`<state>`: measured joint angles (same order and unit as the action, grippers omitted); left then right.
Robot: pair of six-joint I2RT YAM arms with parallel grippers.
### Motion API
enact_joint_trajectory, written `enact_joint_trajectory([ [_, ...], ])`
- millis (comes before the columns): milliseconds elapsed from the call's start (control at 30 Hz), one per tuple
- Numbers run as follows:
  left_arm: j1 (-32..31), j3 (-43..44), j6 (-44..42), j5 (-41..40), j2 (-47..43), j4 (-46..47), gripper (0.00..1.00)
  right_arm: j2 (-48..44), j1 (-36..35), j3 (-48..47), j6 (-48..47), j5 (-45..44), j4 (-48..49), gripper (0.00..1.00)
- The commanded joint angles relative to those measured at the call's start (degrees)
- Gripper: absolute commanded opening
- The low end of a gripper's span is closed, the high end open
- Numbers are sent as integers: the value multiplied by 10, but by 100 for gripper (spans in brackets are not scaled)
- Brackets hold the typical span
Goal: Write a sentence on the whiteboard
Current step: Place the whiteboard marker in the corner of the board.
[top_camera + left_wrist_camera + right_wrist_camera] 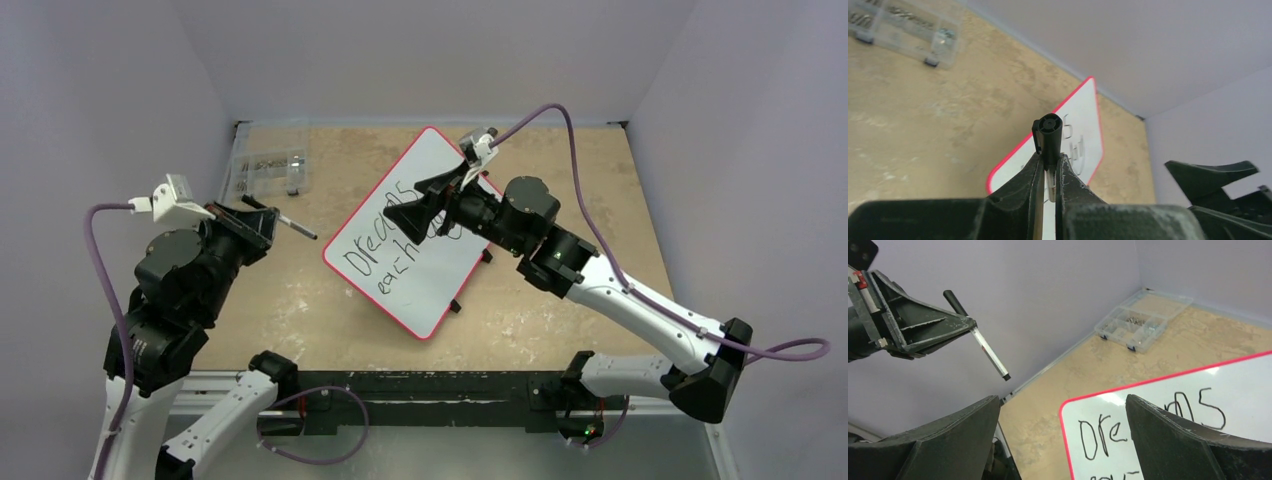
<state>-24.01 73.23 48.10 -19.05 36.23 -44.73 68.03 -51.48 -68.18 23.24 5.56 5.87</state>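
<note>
- Tan wooden worktop (560, 300), walled by pale lilac panels; a clear compartment box (268, 168) sits far left.
- The whiteboard (430, 295) lies diagonally at centre, with the sentence (372, 245) "Dreams each" partly hidden under the right arm.
- Left jaws pinch a black marker (295, 227) aloft, well apart from the board, probably to avoid stray ink.
- Right jaws hang spread above the board, gripping nothing.

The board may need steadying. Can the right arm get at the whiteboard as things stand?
Probably yes: the right gripper hangs over the whiteboard, fingers wide apart and empty, nothing between. The left gripper, shut on the marker, is off to the side.
</note>
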Motion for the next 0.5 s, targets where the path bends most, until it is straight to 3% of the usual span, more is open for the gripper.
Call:
enact_joint_trajectory([
  [0,4,28,-82,-62,13,-172,0,-15,-2,13,-15,-25,-31,99],
  [200,19,-3,-115,-69,37,-235,0,-22,-2,26,-18,-28,-45,99],
  [467,83,-121,-143,60,101,-186,0,-37,-2,40,-16,-29,-69,99],
])
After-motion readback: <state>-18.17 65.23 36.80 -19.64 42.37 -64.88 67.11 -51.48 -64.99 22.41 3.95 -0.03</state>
